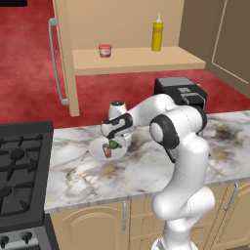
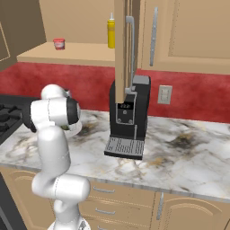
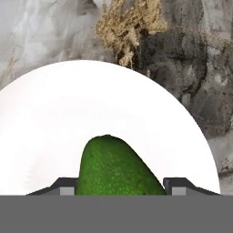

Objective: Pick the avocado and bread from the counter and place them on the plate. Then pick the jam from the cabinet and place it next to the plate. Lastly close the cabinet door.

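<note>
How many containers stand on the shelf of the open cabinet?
2. The red jam jar stands at the shelf's left part; the tall yellow squeeze bottle stands farther right. The open cabinet door may hide others.

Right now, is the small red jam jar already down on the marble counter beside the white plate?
No: the small red jam jar stands on the tan wooden cabinet's shelf, left of the tall yellow squeeze bottle.

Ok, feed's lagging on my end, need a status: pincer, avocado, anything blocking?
Pincer astride avocado, over plate. Bread on the plate. Jam on the cabinet shelf, cabinet door open. Nothing blocking.
</note>
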Robot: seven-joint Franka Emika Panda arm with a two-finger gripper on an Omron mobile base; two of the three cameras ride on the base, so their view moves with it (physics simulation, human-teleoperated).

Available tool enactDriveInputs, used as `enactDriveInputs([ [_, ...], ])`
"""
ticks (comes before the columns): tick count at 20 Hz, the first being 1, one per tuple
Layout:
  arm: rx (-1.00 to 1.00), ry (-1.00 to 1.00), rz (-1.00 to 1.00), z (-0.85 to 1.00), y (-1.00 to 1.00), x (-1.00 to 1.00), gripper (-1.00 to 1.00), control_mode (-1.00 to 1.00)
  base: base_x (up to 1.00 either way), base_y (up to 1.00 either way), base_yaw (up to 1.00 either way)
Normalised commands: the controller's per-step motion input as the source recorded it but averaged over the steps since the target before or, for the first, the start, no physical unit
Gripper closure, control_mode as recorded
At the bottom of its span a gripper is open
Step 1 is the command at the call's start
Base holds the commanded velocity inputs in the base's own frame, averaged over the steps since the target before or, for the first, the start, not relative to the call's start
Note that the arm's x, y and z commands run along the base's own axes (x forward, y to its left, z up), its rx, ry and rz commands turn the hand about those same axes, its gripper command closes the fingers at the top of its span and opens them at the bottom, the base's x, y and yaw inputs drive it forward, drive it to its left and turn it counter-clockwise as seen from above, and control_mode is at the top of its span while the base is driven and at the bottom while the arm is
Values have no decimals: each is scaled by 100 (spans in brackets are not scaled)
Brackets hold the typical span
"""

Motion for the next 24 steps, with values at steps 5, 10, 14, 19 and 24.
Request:
enactDriveInputs([
  [5, -2, 0, 0, -15, 8, 11, 100, -100, 0, 0, 0],
  [10, 0, 0, 0, -1, 2, 3, -100, -100, 0, 0, 0],
  [14, 0, -6, 0, 33, 0, 0, -100, -100, 0, 0, 0],
  [19, 0, -14, 0, 47, 0, -5, -100, -100, 0, 0, 0],
  [24, 2, -28, 0, 63, -14, -48, -100, -100, 0, 0, 0],
])
